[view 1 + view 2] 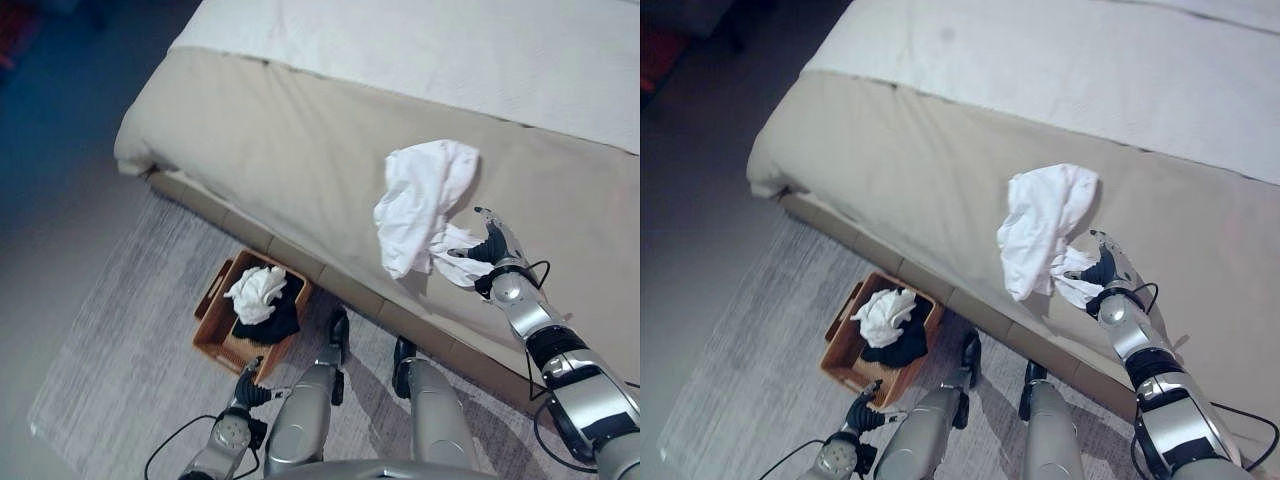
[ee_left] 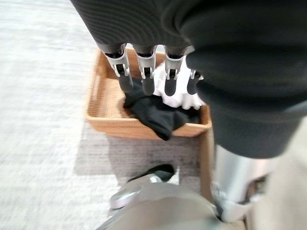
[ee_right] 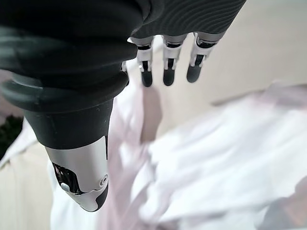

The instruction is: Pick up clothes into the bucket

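White garment [image 1: 420, 205] lies crumpled on the tan cover of the bed [image 1: 300, 150], near the bed's edge. In the left eye view the right hand [image 1: 490, 248] reaches in from the lower right and is open at the lower trailing fold of that garment, thumb and fingers spread. The basket [image 1: 215, 335] (woven, orange-brown) stands on the grey rug [image 1: 110, 350] just beside the bed base; it holds a white cloth [image 1: 255, 292] on top of a black cloth [image 1: 272, 322]. The left hand [image 1: 245, 390] hangs low, just beside the basket's near corner.

Right eye view: same layout. The right hand [image 1: 1102, 268] is open at the garment's lower fold, and the main mass of the garment [image 1: 1045, 225] rests on the bed beyond the hand.

Left wrist view: the left hand's fingers [image 2: 145, 72] extend straight and relaxed, grasping nothing, above the basket [image 2: 144, 127]. The black cloth [image 2: 158, 115] drapes over the basket rim; the white cloth [image 2: 180, 96] sits behind it.

Right wrist view: the fingers [image 3: 168, 64] show past the cover, with the white garment [image 3: 225, 158] spread close beneath the hand on the bed cover
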